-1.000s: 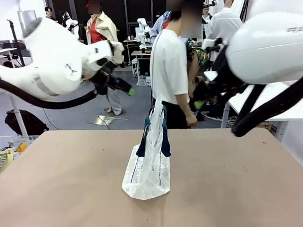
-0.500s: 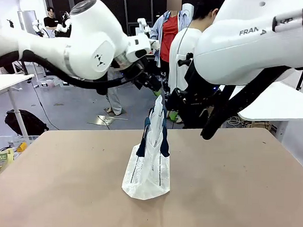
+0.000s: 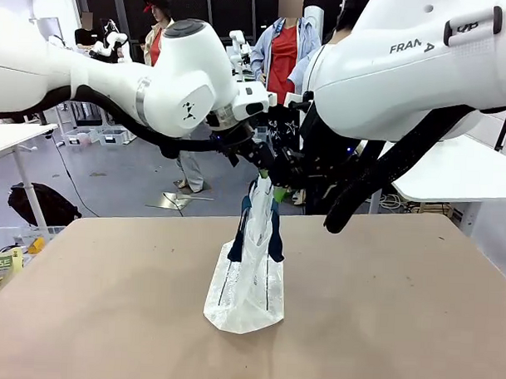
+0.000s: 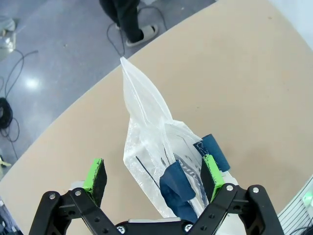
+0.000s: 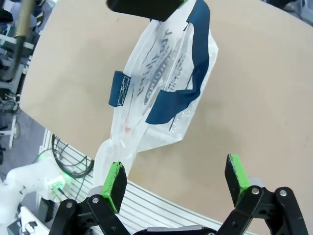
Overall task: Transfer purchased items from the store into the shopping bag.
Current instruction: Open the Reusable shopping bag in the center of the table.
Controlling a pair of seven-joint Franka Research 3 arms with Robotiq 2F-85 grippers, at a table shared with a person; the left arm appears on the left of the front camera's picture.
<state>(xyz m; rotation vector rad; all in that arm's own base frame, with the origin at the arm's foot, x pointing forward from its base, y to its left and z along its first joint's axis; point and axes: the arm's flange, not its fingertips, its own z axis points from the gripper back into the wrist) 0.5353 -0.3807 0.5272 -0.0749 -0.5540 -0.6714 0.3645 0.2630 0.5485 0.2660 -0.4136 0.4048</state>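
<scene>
The shopping bag [image 3: 248, 268], clear crinkly plastic with navy strap handles [image 3: 275, 232], stands upright in the middle of the brown table [image 3: 398, 311]. My left gripper [image 3: 260, 166] hangs just above the bag's pointed top, jaws open. In the left wrist view the left gripper [image 4: 152, 172] is spread wide, with the bag [image 4: 146, 142] below and between its green pads [image 4: 95, 174]. My right gripper [image 3: 282, 187] sits close beside it on the right, also open. In the right wrist view the right gripper [image 5: 176, 180] looks down at the bag [image 5: 161, 93]. The purchased items are likely the packaged goods in the clear bin at the left.
People stand beyond the table's far edge [image 3: 282, 57]. A clear bin with labelled boxes [image 3: 1, 264] sits low at the left. A white table [image 3: 461, 176] is off to the right. Both bulky arms crowd the space above the bag.
Both arms have swung in from the sides toward the middle, bringing their grippers together over the bag's top. Both stayed open. The bag has not moved.
</scene>
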